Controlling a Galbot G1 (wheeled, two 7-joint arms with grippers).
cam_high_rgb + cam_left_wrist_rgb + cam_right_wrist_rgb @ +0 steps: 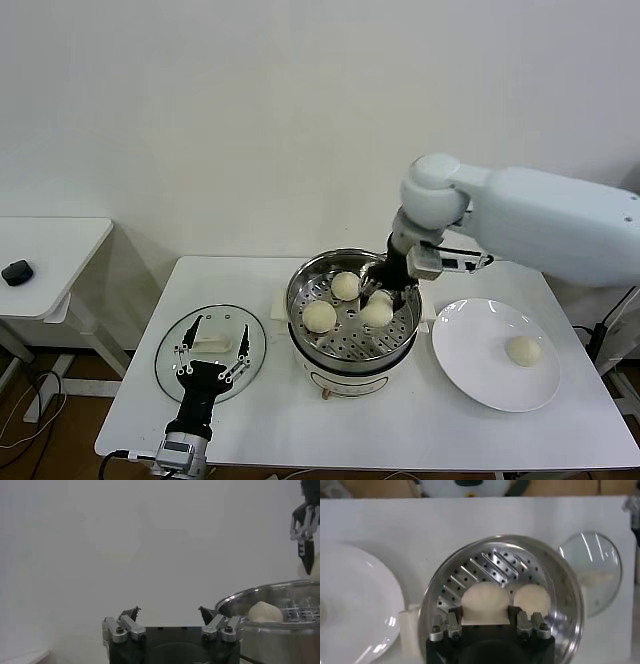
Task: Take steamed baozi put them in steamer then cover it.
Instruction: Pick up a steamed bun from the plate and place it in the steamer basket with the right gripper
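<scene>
The steamer (pixel 296 290) stands mid-table with three steamed baozi in it. My right gripper (pixel 381 296) reaches down into it and is shut on the baozi nearest the plate (pixel 377 314); in the right wrist view that bun (pixel 485 600) sits between both fingers, with a second bun (pixel 532 599) beside it over the perforated bottom (pixel 490 565). A last baozi (pixel 523 350) lies on the white plate (pixel 470 350). The cover (pixel 222 320), a glass lid, lies flat to the steamer's left. My left gripper (pixel 212 350) hovers over it, open and empty (pixel 169 614).
The steamer rests on a cream cooker base (pixel 345 382). A small side table (pixel 50 240) with a black object (pixel 17 272) stands off to the left. The left wrist view shows the steamer's rim (pixel 270 592) and a bun (pixel 265 612) close by.
</scene>
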